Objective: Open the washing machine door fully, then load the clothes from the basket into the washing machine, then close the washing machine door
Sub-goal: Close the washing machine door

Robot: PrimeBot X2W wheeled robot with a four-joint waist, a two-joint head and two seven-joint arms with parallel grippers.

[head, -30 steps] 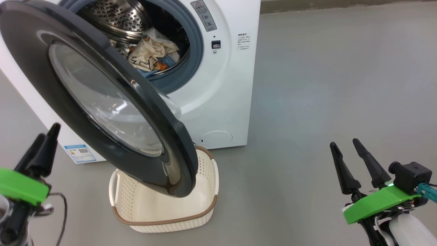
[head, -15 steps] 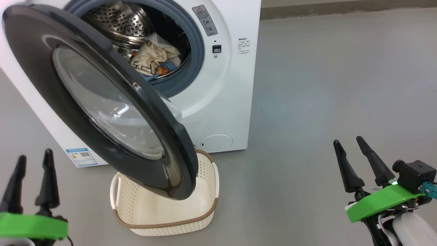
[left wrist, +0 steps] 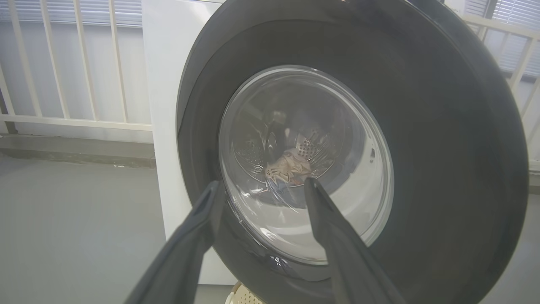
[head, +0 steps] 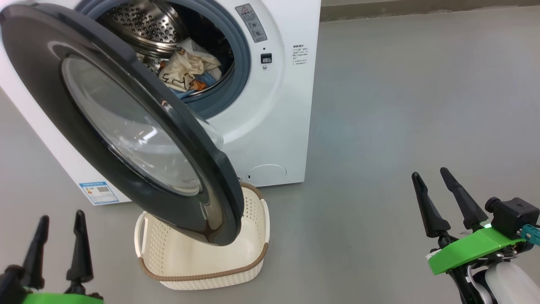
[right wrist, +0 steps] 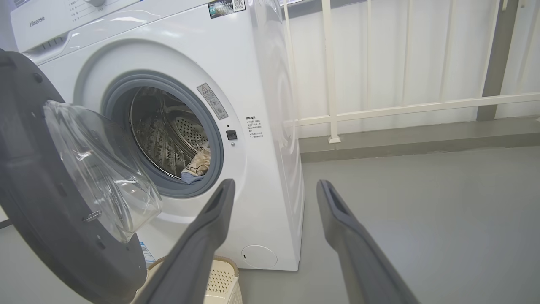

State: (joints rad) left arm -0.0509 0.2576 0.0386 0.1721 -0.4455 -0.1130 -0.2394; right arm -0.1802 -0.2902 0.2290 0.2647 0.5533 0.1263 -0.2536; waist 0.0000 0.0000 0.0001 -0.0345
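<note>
The jaws of the left gripper (head: 60, 217) are spread wide and hold nothing. They sit at 8 o'clock in the head view, with their tips pointing to 12. In the left wrist view they look straight at the glass of the washing machine door (head: 126, 126). I think they are there because a push on that side would swing the door shut. The jaws of the right gripper (head: 429, 173) are spread wide too, with nothing in them. They are at 4 o'clock over bare floor (head: 400, 105), well apart from everything, out of the way.

The door hangs partly open at 10 o'clock. It is round, so it has no long side. Its free edge points to 5 o'clock, above the basket (head: 202, 276), and its dark outside faces 8 o'clock. The basket sits on the floor at 6 o'clock, just in front of the washing machine (head: 274, 105). The part of it that shows is bare. The clothes (head: 187, 69) lie inside the drum at 11 o'clock, so loading looks done and only closing is left.
</note>
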